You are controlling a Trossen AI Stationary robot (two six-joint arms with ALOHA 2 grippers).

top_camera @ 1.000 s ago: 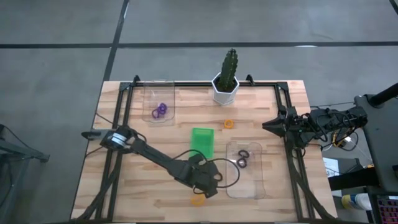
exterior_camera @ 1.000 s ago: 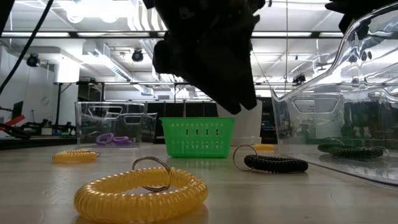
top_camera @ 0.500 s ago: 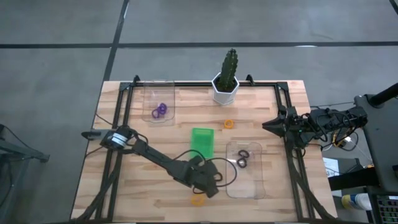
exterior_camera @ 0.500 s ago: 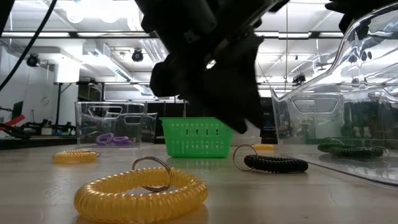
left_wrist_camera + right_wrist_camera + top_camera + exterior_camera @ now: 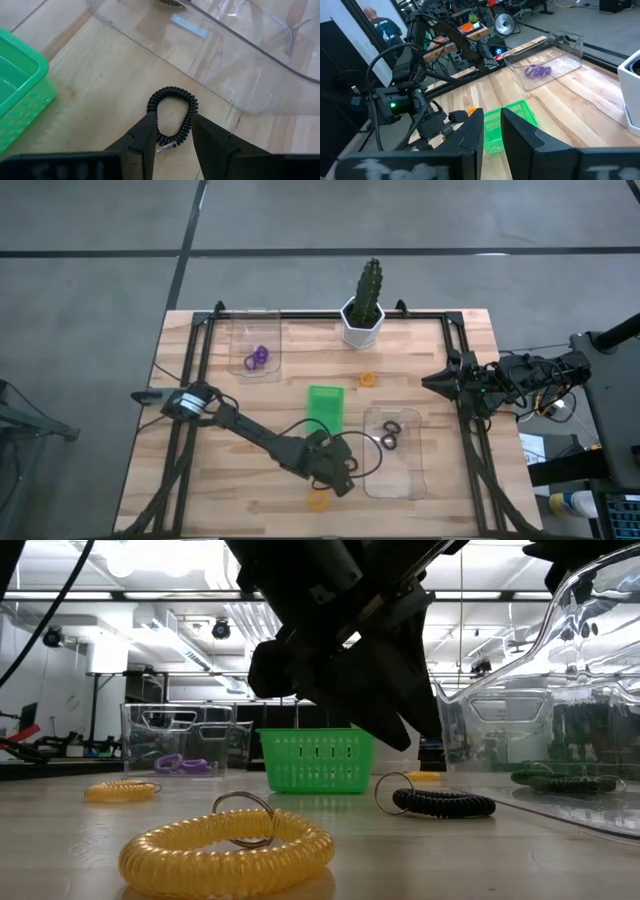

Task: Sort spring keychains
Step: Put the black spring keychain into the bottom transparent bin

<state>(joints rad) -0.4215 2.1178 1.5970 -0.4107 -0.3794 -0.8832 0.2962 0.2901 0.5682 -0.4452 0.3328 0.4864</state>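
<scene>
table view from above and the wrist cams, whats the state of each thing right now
left gripper: open, fingers either side of the black keychain, which lies flat on the wood
right gripper: fingers slightly apart, empty, at the table's right edge
green tray: upright, looks empty
far clear tray: holds purple keychains
near clear tray: holds black keychains

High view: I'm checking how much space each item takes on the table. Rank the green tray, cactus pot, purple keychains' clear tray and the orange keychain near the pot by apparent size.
1. Clear tray
2. Green tray and cactus pot: look alike, not ranked
3. Orange keychain: clearly smallest
</scene>
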